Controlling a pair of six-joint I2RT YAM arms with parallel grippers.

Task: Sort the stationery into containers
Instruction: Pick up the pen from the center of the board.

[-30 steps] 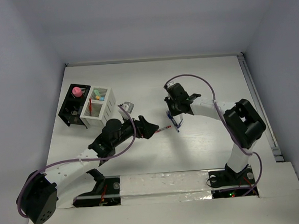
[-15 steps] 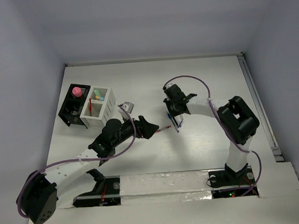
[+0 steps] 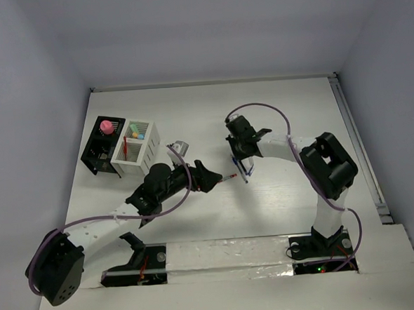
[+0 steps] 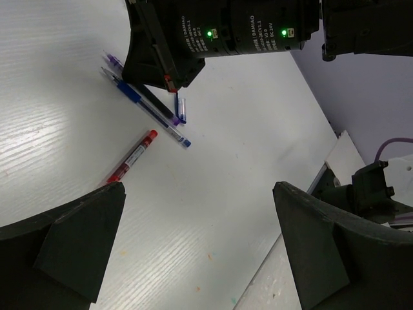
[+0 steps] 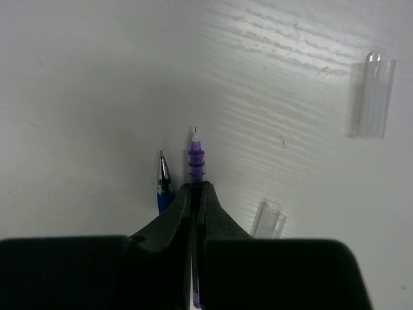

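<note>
My right gripper (image 3: 243, 162) is shut on a purple pen (image 5: 195, 159) that lies on the table, with its tip sticking out past the fingertips. A blue pen (image 5: 163, 178) lies right beside it on the left. A red pen (image 3: 227, 177) lies just in front of my left gripper (image 3: 207, 177), which is open and empty. In the left wrist view the red pen (image 4: 132, 157) lies near my left finger (image 4: 71, 239), with the blue pen (image 4: 147, 110) beyond it under the right gripper (image 4: 169, 82). The black box (image 3: 98, 156) holds a pink-topped piece (image 3: 107, 125). The white box (image 3: 149, 153) holds small coloured bits.
Two clear pen caps (image 5: 268, 219) (image 5: 374, 93) lie on the table to the right of the purple pen. A small cable holder on my left arm is near the white box. The two boxes stand together at the far left, and both grippers are close together mid-table.
My right wrist has shifted slightly left over the pens. My left gripper has edged a little toward the red pen.
</note>
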